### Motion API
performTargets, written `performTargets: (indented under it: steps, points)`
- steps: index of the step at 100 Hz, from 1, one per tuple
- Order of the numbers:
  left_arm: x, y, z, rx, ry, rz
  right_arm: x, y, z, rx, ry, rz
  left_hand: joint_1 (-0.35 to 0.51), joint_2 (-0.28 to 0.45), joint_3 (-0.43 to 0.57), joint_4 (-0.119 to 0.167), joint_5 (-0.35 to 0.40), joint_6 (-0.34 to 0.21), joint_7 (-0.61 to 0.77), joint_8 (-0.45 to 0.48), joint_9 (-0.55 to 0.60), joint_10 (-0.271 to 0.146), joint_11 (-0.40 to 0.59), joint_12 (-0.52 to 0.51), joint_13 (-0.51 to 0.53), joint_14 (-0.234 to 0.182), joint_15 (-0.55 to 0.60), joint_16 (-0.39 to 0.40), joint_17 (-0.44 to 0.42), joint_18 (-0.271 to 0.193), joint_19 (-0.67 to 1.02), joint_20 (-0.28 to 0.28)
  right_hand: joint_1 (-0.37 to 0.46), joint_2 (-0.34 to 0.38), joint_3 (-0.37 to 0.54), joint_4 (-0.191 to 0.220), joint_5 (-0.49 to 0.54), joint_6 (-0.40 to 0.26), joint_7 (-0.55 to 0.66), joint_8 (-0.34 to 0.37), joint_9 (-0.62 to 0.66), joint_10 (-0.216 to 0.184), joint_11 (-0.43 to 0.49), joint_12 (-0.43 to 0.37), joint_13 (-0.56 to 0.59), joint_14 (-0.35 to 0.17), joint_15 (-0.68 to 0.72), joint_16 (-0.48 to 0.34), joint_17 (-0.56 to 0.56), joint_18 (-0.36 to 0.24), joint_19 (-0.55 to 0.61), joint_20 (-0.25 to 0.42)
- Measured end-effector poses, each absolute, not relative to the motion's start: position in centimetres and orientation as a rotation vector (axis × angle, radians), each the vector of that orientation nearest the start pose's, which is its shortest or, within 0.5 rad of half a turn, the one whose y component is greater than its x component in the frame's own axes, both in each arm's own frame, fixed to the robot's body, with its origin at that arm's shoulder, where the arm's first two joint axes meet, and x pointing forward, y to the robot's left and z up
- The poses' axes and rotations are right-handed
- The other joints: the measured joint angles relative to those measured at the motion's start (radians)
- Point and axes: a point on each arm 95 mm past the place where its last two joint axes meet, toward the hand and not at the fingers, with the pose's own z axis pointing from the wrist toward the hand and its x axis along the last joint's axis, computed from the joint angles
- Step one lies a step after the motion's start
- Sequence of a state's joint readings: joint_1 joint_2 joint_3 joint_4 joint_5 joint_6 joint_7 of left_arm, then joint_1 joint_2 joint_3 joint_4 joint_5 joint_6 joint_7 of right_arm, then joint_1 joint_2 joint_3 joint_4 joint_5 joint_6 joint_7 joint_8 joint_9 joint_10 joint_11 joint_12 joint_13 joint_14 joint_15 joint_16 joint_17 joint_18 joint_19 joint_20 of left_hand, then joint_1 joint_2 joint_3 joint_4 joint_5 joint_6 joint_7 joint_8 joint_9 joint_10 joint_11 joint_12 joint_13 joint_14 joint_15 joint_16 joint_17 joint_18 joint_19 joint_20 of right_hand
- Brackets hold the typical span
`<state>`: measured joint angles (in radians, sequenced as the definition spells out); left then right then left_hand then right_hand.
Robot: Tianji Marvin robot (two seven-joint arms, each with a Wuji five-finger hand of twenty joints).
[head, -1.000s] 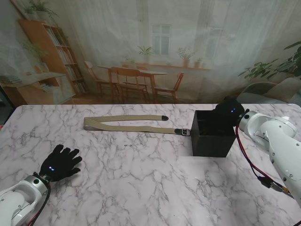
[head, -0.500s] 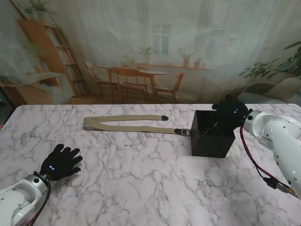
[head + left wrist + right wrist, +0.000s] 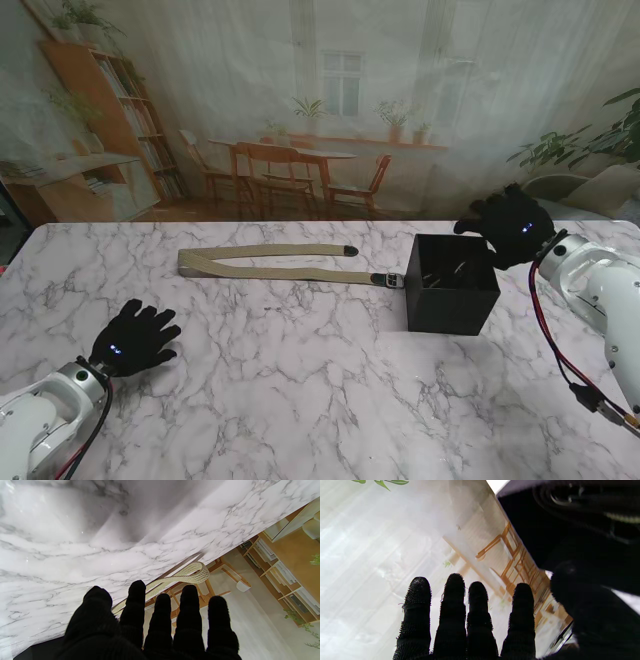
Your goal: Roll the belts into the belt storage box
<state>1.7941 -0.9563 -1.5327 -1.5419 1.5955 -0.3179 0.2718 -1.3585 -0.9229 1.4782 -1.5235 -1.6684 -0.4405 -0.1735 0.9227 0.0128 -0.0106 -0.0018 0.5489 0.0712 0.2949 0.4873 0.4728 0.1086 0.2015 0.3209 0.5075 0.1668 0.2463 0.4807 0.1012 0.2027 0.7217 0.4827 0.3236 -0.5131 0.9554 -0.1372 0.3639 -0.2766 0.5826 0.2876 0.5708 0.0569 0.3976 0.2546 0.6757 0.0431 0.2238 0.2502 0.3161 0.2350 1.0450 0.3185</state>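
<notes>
A tan woven belt [image 3: 265,262] lies folded double on the marble table [image 3: 300,370], its buckle end [image 3: 393,281] next to the black storage box [image 3: 452,284]. In the left wrist view the belt's looped end [image 3: 192,572] shows beyond my fingers. A rolled dark belt [image 3: 582,502] sits inside the box. My right hand [image 3: 512,228] hovers open just past the box's far right corner, holding nothing. My left hand [image 3: 134,338] hovers open near the table's near left, well away from the belt.
The table's far edge meets a printed backdrop of a room. A red and black cable [image 3: 555,350] hangs from my right arm near the table's right side.
My right hand has lifted out of the box, fingers spread. My left hand has shifted slightly farther from me.
</notes>
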Motion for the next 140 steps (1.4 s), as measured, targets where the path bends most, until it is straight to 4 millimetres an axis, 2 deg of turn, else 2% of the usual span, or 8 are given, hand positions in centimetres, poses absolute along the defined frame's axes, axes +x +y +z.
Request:
performTargets:
  steps: [22,38,56,67,91,110,130,140]
  points:
    - [37.3,11.8,-33.5,-0.597,1.826,-1.119,43.1,-10.8,-18.9,0.461,1.561,1.201,0.0,0.0,0.0,0.0,0.0,0.0,0.0,0.0,0.026,0.0,0.013,0.004,0.0,0.0,0.0,0.0,0.0,0.0,0.0,0.0,0.0,0.023,-0.08,0.007,0.061,0.011,-0.036,-0.001,0.08,0.004,-0.012,-0.012,0.023,0.021,0.002,0.0,-0.001,0.02,0.001,-0.001]
    - [39.5,10.6,-32.2,-0.594,1.811,-1.152,40.8,-9.8,-19.2,0.575,1.474,1.368,0.0,0.0,0.0,0.0,0.0,0.0,-0.007,-0.001,0.028,0.0,0.013,0.004,0.001,0.0,0.0,0.0,0.0,0.0,0.0,0.0,0.0,0.022,-0.109,0.009,0.108,0.013,-0.079,-0.001,0.116,0.005,-0.056,-0.012,0.023,0.038,0.002,0.0,-0.016,0.049,-0.018,-0.002]
    - [41.6,9.8,-31.2,-0.603,1.784,-1.193,38.8,-9.0,-21.0,0.609,1.455,1.338,-0.011,0.0,-0.001,0.0,0.0,0.0,-0.013,-0.001,0.027,0.0,0.011,0.004,0.001,0.0,0.0,0.0,0.0,0.001,0.0,0.0,0.006,0.022,-0.133,0.009,0.122,0.022,-0.092,-0.001,0.13,0.014,-0.081,-0.01,0.023,0.048,0.002,0.0,-0.018,0.052,-0.027,-0.002]
    - [43.0,9.7,-30.9,-0.643,1.771,-1.2,37.9,-8.4,-22.3,0.606,1.372,1.422,-0.012,0.0,-0.001,0.0,0.0,0.0,-0.02,-0.001,-0.001,0.008,-0.009,0.0,-0.013,0.0,0.0,0.0,0.0,0.001,0.0,0.0,0.017,0.022,-0.133,0.009,0.122,0.023,-0.092,-0.001,0.141,0.014,-0.082,-0.009,0.024,0.052,0.002,0.0,-0.02,0.062,-0.029,-0.002]
    - [44.6,10.8,-31.1,-0.714,1.706,-1.122,36.6,-7.4,-25.6,0.707,1.362,1.444,-0.013,0.0,-0.001,0.0,-0.001,0.0,-0.035,-0.006,-0.027,0.012,-0.023,-0.007,-0.033,0.0,0.0,0.0,-0.001,0.001,0.0,0.0,0.017,0.022,-0.133,0.009,0.143,0.025,-0.092,0.002,0.165,0.014,-0.09,0.0,0.035,0.053,0.002,0.017,-0.026,0.063,-0.038,-0.002]
    - [45.2,12.5,-32.4,-0.816,1.655,-1.091,35.8,-6.5,-28.0,0.805,1.295,1.501,-0.075,-0.003,-0.002,0.0,-0.096,0.001,-0.121,-0.048,-0.124,0.022,-0.101,-0.085,-0.075,0.003,-0.021,-0.028,-0.014,0.001,-0.043,0.0,0.02,0.021,-0.133,0.009,0.168,0.025,-0.092,0.005,0.168,0.012,-0.092,0.001,0.035,0.057,0.002,0.017,-0.026,0.065,-0.04,-0.001]
    - [46.6,13.6,-33.1,-0.917,1.71,-1.005,35.6,-6.9,-29.5,0.849,1.283,1.491,-0.193,-0.122,0.001,0.0,-0.28,-0.001,-0.266,-0.16,-0.297,0.027,-0.178,-0.196,-0.174,-0.004,-0.071,-0.099,-0.037,-0.029,-0.134,-0.036,0.02,0.02,-0.129,0.009,0.172,0.028,-0.09,0.016,0.168,0.012,-0.093,0.002,0.035,0.058,0.002,0.017,-0.035,0.074,-0.048,0.0]
    - [47.5,13.8,-33.1,-0.917,1.702,-0.996,35.5,-7.5,-29.7,0.881,1.261,1.481,-0.19,-0.173,0.0,0.0,-0.341,0.0,-0.294,-0.202,-0.321,0.048,-0.202,-0.25,-0.174,-0.006,-0.071,-0.111,-0.037,-0.041,-0.143,-0.037,0.02,0.02,-0.121,0.009,0.172,0.036,-0.09,0.016,0.168,0.013,-0.093,0.005,0.035,0.061,0.002,0.017,-0.038,0.074,-0.049,0.008]
